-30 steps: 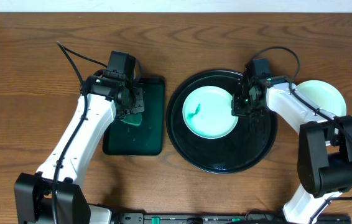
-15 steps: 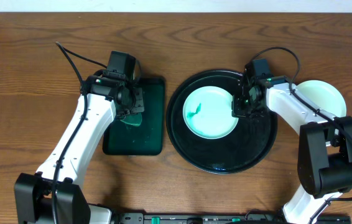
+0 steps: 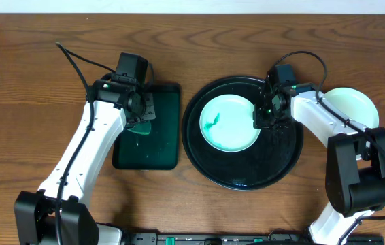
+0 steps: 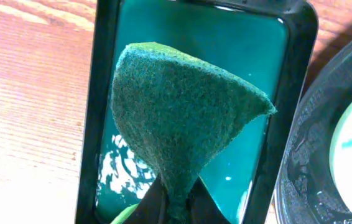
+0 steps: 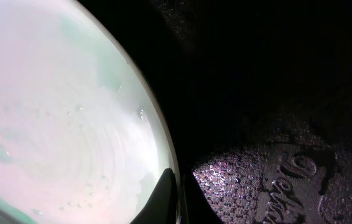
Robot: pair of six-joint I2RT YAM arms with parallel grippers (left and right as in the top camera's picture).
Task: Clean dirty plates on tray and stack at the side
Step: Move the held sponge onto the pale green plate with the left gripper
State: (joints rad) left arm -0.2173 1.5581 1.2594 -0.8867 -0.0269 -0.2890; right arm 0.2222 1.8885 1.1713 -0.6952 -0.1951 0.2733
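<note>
Over at the left of the wooden bench [image 3: 29, 102], the left hand [image 4: 175, 202] is closed tight on a dark green scouring pad [image 4: 176, 112], pinching it at its narrow lower end so the pad fans out wide beyond the fingertips. It hangs over a dark green rectangular tray [image 3: 162, 146], whose glossy floor catches the light. Just to the right of that sits the big round black tray [image 3: 247, 170], rim raised and wet-looking, with 1 pale mint plate [image 3: 228, 126] lying flat in its upper left part. That plate carries a small green smudge [image 3: 212, 123] left of its centre. The right hand [image 5: 177, 199] is clamped shut on the plate's right rim, one fingertip over the pale surface and the other over the black tray floor. Further right, off the tray and on the bench, a second plate [image 3: 352, 103] lies partly hidden by the right arm; I cannot tell whether another lies under it.
</note>
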